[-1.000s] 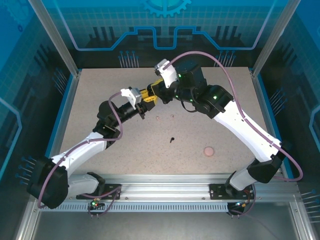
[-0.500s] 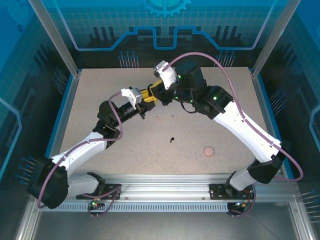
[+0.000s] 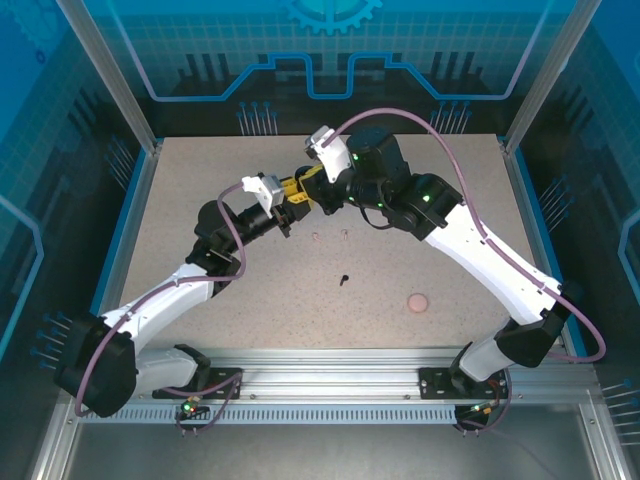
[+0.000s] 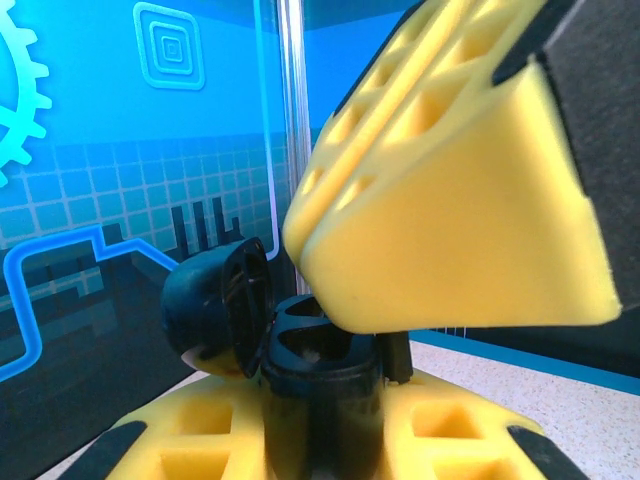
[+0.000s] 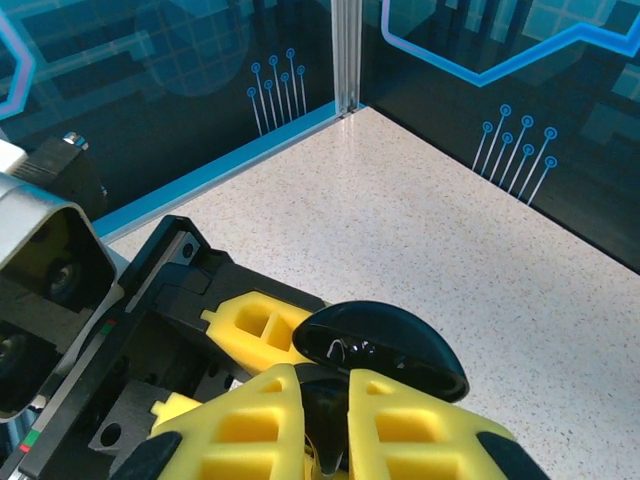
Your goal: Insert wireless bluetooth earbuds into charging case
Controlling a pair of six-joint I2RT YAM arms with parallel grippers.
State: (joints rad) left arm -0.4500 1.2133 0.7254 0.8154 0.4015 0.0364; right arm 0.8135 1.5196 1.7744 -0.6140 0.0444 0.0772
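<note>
While the black charging case (image 4: 318,375) is being clamped lid-open by the left gripper (image 4: 320,445) for loading, the right gripper (image 5: 325,420) is being held nearly closed at its one o'clock. Whether anything is being pinched cannot be told. A black earbud (image 3: 343,279) is being left at the case's five o'clock.

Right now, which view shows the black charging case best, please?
The left wrist view: the black charging case stands open, its lid tilted aside. The right wrist view shows mostly the lid; in the top external view it is too small to make out.
</note>
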